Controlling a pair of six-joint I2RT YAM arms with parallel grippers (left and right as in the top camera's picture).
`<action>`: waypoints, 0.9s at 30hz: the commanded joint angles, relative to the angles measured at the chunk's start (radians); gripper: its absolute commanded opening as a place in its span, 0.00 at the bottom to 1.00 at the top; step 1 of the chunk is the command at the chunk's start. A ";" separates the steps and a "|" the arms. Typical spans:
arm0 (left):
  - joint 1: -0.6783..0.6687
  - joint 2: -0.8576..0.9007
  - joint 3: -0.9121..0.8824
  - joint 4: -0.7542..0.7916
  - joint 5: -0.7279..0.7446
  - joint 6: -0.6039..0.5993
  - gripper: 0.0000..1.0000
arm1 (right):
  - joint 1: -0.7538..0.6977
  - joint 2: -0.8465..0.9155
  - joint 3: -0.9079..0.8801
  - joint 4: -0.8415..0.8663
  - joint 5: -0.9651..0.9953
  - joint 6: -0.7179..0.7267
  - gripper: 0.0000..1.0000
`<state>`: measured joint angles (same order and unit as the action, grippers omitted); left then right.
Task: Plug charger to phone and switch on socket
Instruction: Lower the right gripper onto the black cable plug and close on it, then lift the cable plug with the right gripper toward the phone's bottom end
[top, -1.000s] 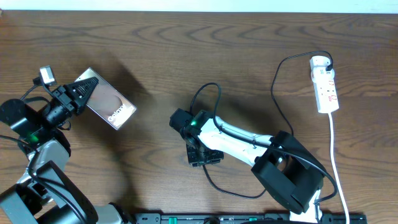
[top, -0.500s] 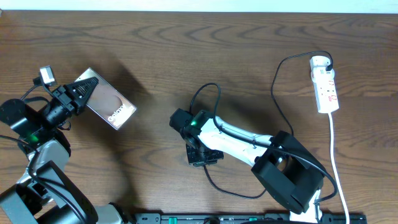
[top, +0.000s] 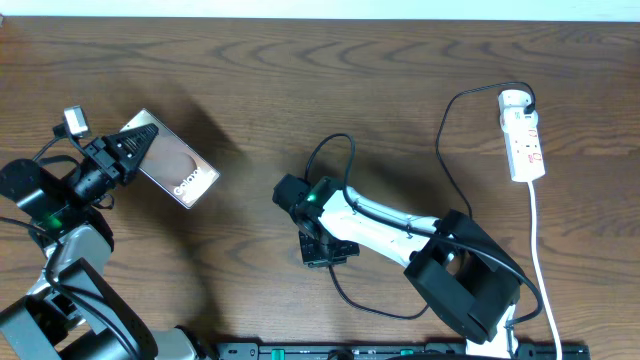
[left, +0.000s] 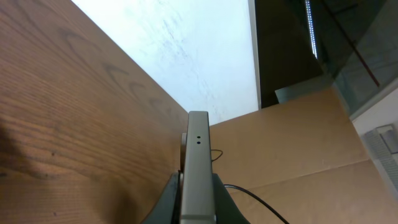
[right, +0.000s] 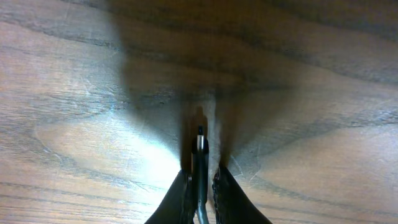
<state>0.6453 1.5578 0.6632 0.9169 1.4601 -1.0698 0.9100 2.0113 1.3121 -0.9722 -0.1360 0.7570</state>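
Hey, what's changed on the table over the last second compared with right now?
The right gripper narrowed its jaws around the charger just behind its connector tip, apparently taking hold of it. The arm itself barely shifted. Unchanged: the left gripper holds the phone on the left side, and the socket lies at the far right.

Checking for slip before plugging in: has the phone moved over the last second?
No. The phone stays put against the wood grain of the table, clamped in the left gripper.
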 joint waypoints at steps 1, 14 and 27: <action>0.004 -0.015 0.031 0.009 0.005 -0.004 0.07 | -0.013 0.017 -0.006 0.003 0.006 -0.003 0.09; 0.004 -0.015 0.031 0.009 0.006 -0.004 0.07 | -0.026 0.017 -0.006 0.004 0.010 -0.007 0.01; 0.004 -0.015 0.031 0.009 0.006 -0.005 0.07 | -0.195 0.015 0.161 0.047 -0.307 -0.373 0.01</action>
<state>0.6453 1.5578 0.6632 0.9173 1.4605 -1.0698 0.7841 2.0205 1.3876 -0.9577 -0.2184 0.6006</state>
